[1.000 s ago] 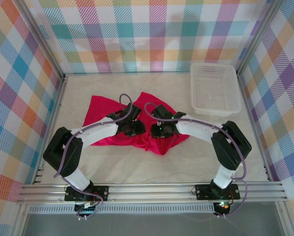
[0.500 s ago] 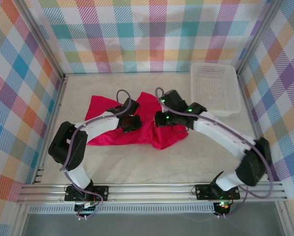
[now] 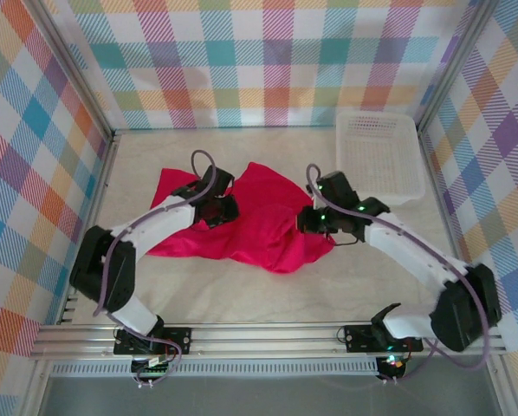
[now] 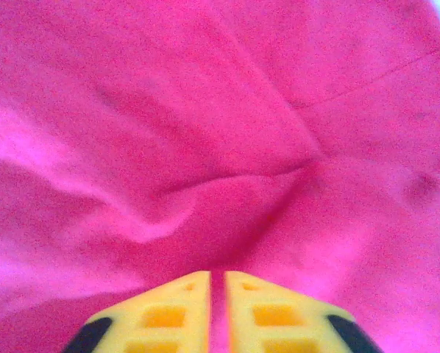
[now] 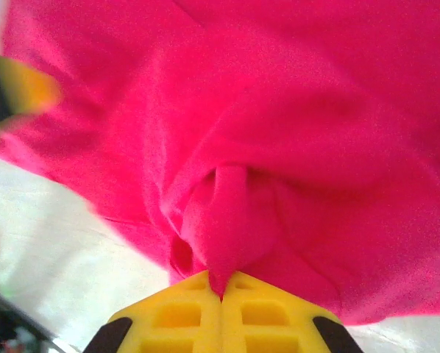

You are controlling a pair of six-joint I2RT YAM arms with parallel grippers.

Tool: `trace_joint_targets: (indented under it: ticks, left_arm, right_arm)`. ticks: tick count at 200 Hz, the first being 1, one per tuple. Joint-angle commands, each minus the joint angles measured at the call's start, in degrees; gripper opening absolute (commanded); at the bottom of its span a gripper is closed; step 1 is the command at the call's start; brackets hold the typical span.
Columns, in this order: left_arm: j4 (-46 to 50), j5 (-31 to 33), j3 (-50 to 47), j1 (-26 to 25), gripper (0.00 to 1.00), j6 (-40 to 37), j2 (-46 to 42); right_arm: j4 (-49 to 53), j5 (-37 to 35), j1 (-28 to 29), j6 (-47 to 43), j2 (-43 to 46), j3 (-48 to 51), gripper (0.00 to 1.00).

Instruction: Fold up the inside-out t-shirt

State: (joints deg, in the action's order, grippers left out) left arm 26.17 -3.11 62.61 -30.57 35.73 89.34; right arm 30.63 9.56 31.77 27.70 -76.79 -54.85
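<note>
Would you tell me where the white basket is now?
In the top external view, the white basket sits at the far right corner of the table, right of the right end effector and the red t-shirt.

T-shirt [image 3: 268, 227] soft matt cloth, basket [image 3: 380, 191] wht plastic, frame [image 3: 268, 334] bare metal

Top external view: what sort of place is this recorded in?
Probably a lab robot test cell: plaid panels wall in a pale tabletop, aluminium rails run along its near edge, and a red t-shirt and white basket lie on it.
</note>
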Motion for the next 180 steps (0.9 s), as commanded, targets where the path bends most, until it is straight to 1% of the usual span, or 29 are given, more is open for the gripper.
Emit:
trace_joint_targets:
  ticks: [1, 18, 35, 51, 78, 96, 116, 139, 158, 168, 180]
  left_arm:
    - [-4.4, -5.3, -2.8, -3.8, 0.26, -2.3, -5.5]
    - [-5.5, -8.2, -4.0, -7.7, 0.22, 0.0, -6.9]
    - [-7.3, -9.8, -4.6, -11.4, 0.23, 4.2, -5.9]
    - [-9.1, -10.2, -4.1, -14.7, 0.26, 7.1, -3.0]
    - [-9.7, -9.5, -1.1, -18.9, 0.25, 7.4, 4.5]
    - [-8.8, -8.2, 1.5, -20.4, 0.24, 6.9, 8.9]
    - [-7.7, -6.5, 3.6, -20.8, 0.25, 7.2, 12.5]
    - [-7.8, -5.3, 5.0, -21.0, 0.35, 8.4, 15.2]
    - [-8.7, -4.9, 5.6, -21.1, 0.41, 9.5, 16.8]
    - [-9.5, -5.1, 5.8, -21.1, 0.43, 10.1, 17.5]
    - [-9.8, -5.0, 5.9, -21.2, 0.42, 10.7, 18.2]
  right_arm:
    - [-5.7, 5.0, -0.6, 1.4, -1.4, 1.6, 0.0]
    - [-6.5, 4.5, -0.6, 1.7, -1.6, 1.9, 0.0]
    - [-6.6, 4.5, -0.7, 1.6, -1.5, 1.7, 0.0]
    - [-6.4, 4.4, -0.7, 1.6, -1.4, 1.3, 0.0]
    - [-5.7, 3.9, -0.7, 1.7, -1.0, 1.1, 0.0]
    - [-5.2, 3.5, -0.8, 1.7, -0.6, 1.1, 0.0]
    - [-4.9, 3.4, -0.8, 1.7, 0.1, 1.3, 0.0]
    - [-4.9, 3.6, -0.9, 1.6, 0.7, 1.2, 0.0]
    - [-5.0, 4.2, -0.8, 1.6, 0.9, 1.2, 0.0]
    - [-5.0, 4.5, -0.9, 1.6, 0.9, 1.3, 0.0]
    - [-5.0, 4.5, -0.9, 1.6, 0.9, 1.4, 0.0]
